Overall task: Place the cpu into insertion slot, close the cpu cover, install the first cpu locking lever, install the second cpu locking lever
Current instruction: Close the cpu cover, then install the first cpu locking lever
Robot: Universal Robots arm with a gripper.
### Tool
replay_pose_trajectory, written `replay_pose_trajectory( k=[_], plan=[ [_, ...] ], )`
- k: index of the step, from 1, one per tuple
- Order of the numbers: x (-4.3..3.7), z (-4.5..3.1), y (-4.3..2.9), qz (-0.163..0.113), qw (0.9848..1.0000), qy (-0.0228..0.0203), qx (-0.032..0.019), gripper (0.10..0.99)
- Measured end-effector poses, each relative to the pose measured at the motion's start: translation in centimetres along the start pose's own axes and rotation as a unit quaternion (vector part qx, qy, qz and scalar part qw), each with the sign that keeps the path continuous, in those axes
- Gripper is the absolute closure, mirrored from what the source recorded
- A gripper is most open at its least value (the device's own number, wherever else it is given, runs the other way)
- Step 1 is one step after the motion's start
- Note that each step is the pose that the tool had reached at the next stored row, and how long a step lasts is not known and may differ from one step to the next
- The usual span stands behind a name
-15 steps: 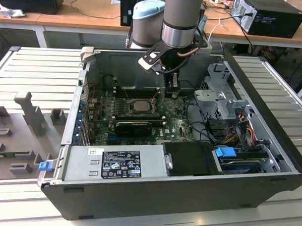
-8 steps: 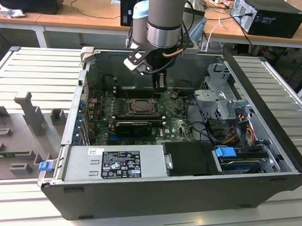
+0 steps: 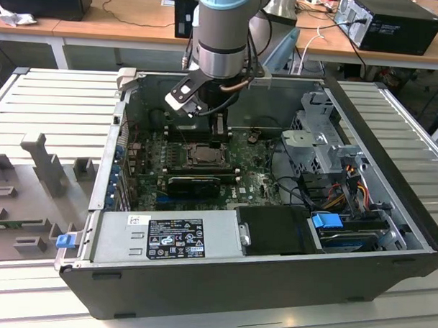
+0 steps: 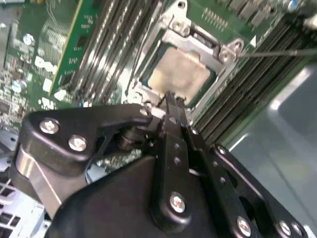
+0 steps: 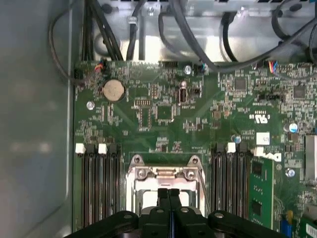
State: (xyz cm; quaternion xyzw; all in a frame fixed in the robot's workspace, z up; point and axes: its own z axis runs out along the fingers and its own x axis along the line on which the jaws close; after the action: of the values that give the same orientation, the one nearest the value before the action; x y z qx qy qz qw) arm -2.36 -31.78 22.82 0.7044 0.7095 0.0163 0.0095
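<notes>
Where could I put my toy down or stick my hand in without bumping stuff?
Bare spots: the ribbed table on the exterior view's right of the case, and the flat top of the power supply. Crowded: the tool hangs right at the cpu, and cables fill the drive corner.

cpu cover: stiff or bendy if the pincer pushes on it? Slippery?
Probably stiff: the cpu cover looks like metal plate. It lies flat around the cpu, so a downward push likely won't shift it. Its bare metal face may be slick under the pincer.
</notes>
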Motion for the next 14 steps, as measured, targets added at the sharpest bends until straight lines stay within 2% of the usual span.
replay_pose_trajectory(
  k=[4, 6, 14],
  plan=[
    [0.0, -0.01, -0.69, -0.003, 1.0, 0.0001, 0.0001, 0.98],
    [0.01, -0.03, -1.26, -0.003, 1.0, 0.0001, 0.0001, 0.98],
    [0.01, -0.06, -1.82, -0.003, 1.0, 0.0001, 0.0002, 0.98]
  ],
)
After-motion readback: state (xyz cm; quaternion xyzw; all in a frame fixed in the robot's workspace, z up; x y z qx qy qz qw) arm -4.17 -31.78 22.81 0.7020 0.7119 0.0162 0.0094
